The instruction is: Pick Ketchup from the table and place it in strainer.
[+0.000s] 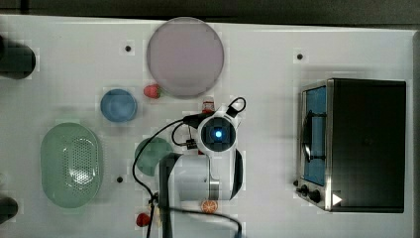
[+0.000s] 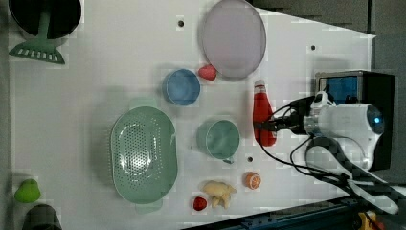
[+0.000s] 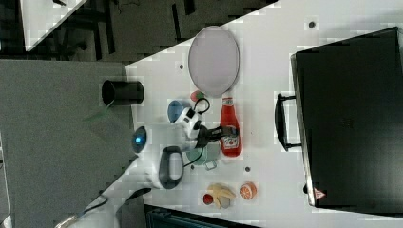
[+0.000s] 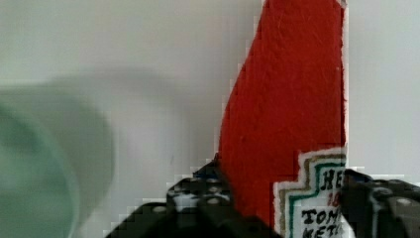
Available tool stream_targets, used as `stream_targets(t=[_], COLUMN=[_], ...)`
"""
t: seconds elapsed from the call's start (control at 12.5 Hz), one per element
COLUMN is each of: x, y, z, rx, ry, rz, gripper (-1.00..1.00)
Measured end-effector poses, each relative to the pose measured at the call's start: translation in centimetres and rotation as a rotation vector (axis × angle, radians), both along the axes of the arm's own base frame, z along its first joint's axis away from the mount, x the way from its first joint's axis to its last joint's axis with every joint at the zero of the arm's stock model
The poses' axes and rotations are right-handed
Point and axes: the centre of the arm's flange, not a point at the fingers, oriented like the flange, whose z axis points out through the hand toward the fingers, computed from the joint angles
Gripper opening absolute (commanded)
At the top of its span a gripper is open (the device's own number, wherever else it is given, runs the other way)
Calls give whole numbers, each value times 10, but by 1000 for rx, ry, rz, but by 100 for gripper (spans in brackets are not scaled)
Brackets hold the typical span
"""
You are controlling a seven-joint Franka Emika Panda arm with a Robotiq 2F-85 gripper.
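Note:
The Ketchup (image 2: 263, 115) is a red bottle with a white label, lying flat on the white table; from above, its cap (image 1: 208, 105) pokes out past the arm's wrist (image 1: 217, 133). My gripper (image 4: 287, 193) is shut on the bottle's lower body, one black finger (image 4: 198, 198) against each side, near the label (image 3: 230, 141). The side views show the gripper (image 2: 268, 127) level with the bottle's base half. The strainer (image 1: 72, 166) is a pale-green oval basket with a perforated bottom (image 2: 143, 153), far off at the top view's left, with nothing in it.
A green mug (image 1: 151, 156) stands close beside the gripper, between it and the strainer. A blue bowl (image 1: 119, 105), a strawberry (image 1: 152, 91) and a grey plate (image 1: 184, 56) lie beyond. A toaster oven (image 1: 356, 144) fills the top view's right. An orange slice (image 2: 252, 180) and banana (image 2: 219, 191) sit near the arm's base.

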Motion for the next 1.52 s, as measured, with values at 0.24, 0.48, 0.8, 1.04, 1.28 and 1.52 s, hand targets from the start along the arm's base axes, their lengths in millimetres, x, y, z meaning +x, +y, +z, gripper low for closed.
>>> stream_targets(t=[0.24,0.48,0.8,1.04,1.28,1.52], x=[14,39,44,29,-2,-38], y=[9,21,78,155,249,332], z=[89,209,291,277,236,198], rx=[-22,-29,-18,-8,-19,14], ry=[33,-14,-98,-63,-1,17], rz=[22,32,50,31,4,-57], gripper=[20,20,20,20,20,20])
